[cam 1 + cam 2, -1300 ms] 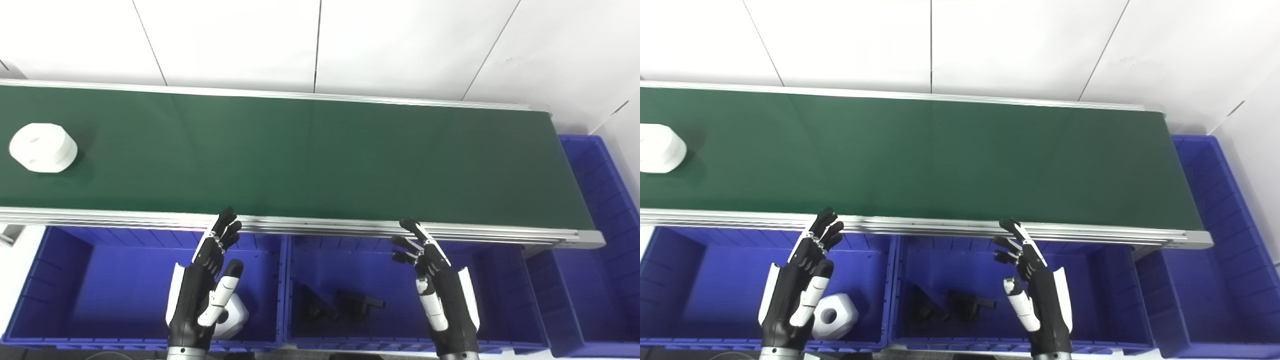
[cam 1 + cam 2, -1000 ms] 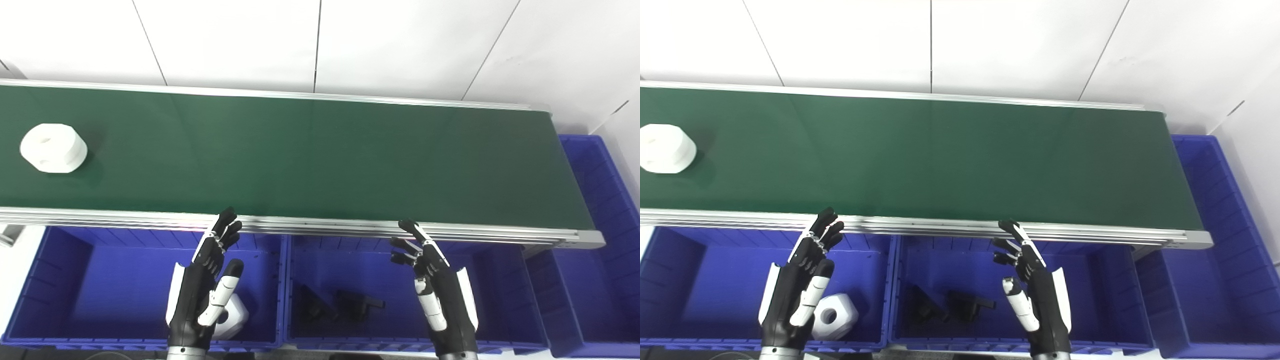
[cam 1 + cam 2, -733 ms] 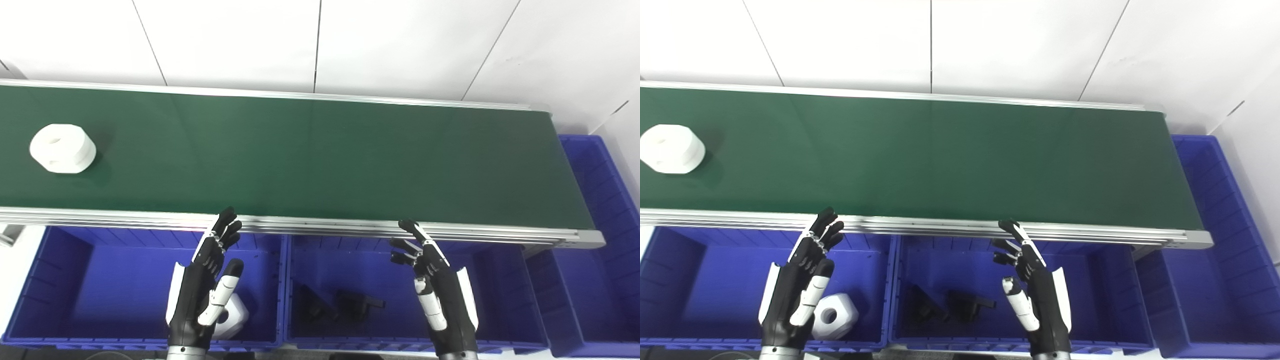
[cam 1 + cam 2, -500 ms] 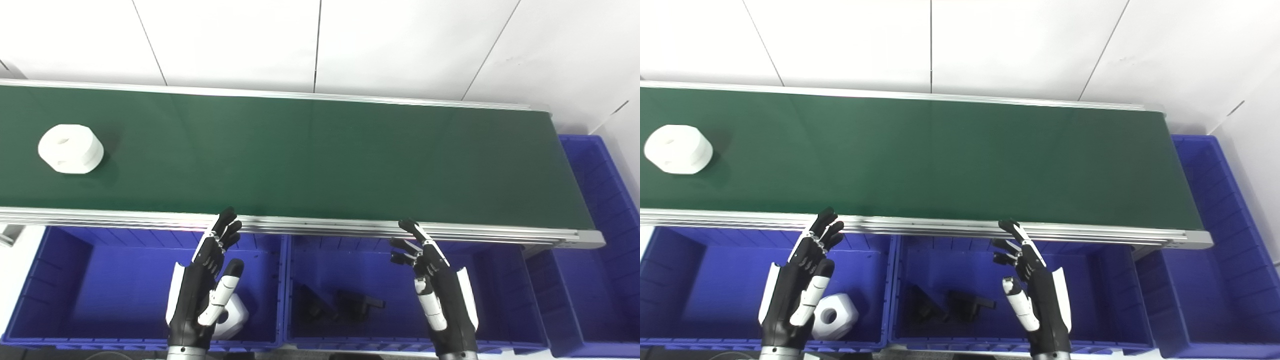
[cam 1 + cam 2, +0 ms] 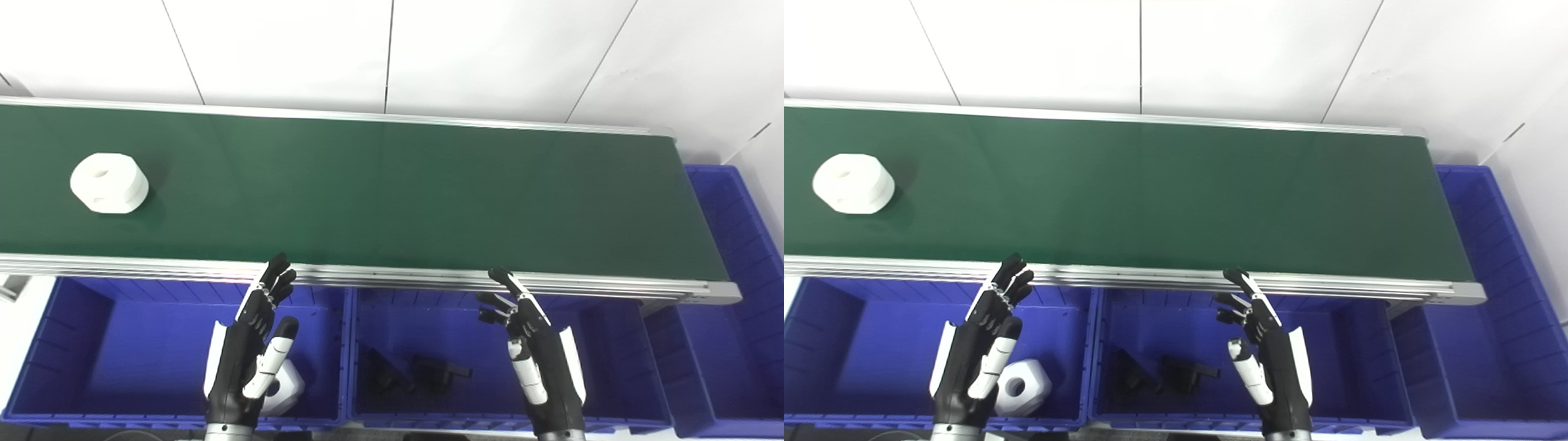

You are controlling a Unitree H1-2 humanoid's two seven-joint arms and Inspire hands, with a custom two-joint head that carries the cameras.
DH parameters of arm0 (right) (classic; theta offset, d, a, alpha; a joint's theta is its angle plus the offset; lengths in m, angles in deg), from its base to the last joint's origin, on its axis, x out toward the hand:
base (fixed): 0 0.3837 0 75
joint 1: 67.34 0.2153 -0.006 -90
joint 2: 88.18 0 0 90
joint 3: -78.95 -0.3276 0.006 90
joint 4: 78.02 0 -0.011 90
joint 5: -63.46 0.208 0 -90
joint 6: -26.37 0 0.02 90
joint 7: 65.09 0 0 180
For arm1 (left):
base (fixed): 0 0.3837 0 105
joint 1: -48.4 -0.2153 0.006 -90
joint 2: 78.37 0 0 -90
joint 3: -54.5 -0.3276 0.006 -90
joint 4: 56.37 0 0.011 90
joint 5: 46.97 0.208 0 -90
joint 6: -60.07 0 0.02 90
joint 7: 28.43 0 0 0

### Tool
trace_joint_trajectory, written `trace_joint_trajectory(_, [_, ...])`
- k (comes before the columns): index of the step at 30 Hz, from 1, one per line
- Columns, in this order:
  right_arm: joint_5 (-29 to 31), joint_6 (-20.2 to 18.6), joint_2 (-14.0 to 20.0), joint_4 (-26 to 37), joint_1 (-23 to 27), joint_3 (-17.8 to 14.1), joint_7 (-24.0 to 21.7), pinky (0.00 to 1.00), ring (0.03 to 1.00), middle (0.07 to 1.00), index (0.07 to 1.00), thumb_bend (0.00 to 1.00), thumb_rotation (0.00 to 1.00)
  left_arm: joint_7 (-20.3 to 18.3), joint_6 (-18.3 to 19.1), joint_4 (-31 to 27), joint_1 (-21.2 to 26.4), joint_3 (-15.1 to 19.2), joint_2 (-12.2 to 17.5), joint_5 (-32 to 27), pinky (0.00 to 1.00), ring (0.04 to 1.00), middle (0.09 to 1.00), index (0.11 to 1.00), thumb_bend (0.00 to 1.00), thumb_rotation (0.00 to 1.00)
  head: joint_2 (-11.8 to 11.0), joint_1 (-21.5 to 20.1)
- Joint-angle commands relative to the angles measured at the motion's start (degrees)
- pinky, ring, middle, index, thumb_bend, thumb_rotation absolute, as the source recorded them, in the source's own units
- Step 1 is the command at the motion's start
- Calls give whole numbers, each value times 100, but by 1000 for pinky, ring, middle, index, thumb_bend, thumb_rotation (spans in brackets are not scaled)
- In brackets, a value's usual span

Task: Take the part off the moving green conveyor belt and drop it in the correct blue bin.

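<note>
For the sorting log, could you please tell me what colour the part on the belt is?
White; the part shows best in the left eye view.

Both forearms enter from the bottom edge and rise roughly parallel, well apart. Left hand point(image 5: 248, 361): empty, fingers point(image 5: 273, 283) extended forward and close together, thumb angled out to its right. Right hand point(image 5: 539, 361): empty, fingers point(image 5: 503, 283) spread and slightly curled, thumb lying along the palm's left side. Neither hand touches anything. Black shells, white trim on backs and thumbs.
</note>
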Motion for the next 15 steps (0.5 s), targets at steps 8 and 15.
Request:
trace_joint_trajectory(8, [43, 97, 24, 60, 27, 16, 1, 678, 779, 932, 847, 817, 936, 2, -174, -91, 45, 11, -26, 5, 871, 885, 919, 897, 695, 752, 0, 8])
trace_joint_trajectory(15, [109, 347, 97, -233, 52, -39, 18, 679, 776, 940, 856, 797, 939, 80, -412, 236, 63, -17, -87, 97, 866, 876, 907, 898, 690, 759, -558, 441])
